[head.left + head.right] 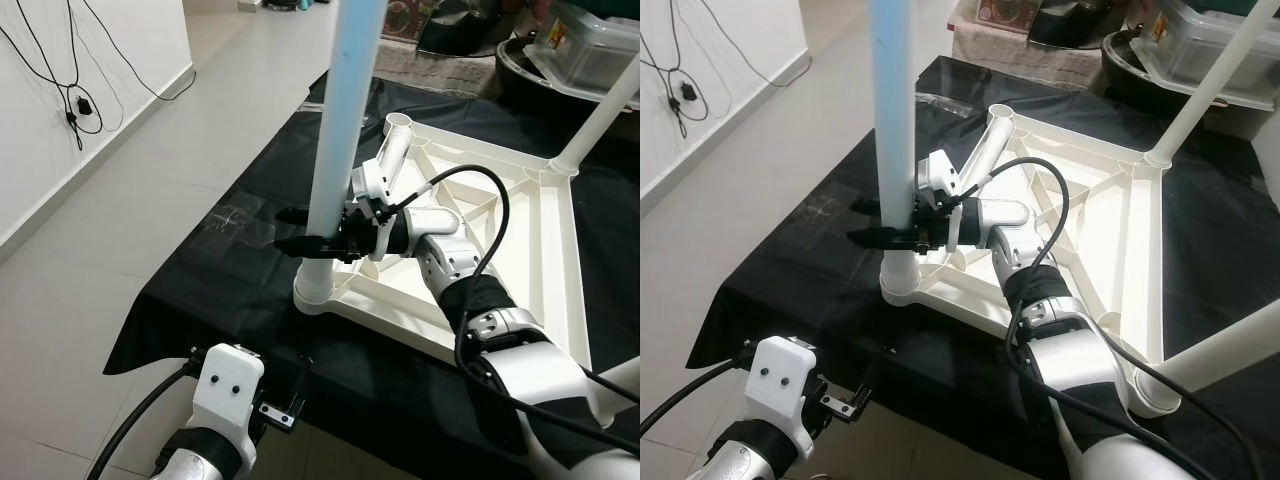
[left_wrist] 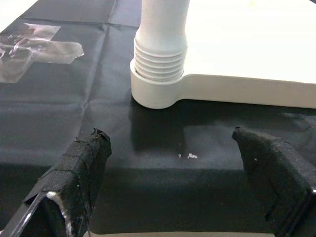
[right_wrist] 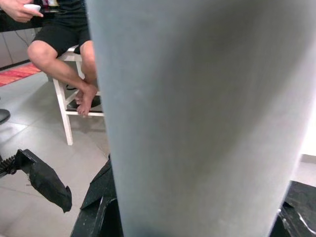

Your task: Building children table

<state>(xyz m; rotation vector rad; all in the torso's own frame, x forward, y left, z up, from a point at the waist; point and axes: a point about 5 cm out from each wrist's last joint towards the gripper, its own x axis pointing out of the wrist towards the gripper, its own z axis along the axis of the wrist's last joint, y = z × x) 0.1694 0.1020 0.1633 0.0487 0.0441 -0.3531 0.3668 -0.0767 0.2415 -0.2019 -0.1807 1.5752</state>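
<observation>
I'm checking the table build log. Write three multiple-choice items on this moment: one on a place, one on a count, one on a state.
1. Where is the right gripper?
A. Round the upright light blue leg, just above its corner socket
B. Resting flat on the floor
C. On the clear storage box

2. How many legs stand up from the white tabletop's corners?
A. One
B. Three
C. Six

3. How does the left gripper stand?
A. Shut on the leg
B. Open, holding nothing
C. Shut on the cloth

Answers:
1. A: the right gripper has its fingers either side of the light blue leg, above the corner socket.
2. B: three legs rise from the white tabletop, which lies upside down on the black cloth.
3. B: the left gripper has its fingers apart over the cloth, short of the socket.
</observation>
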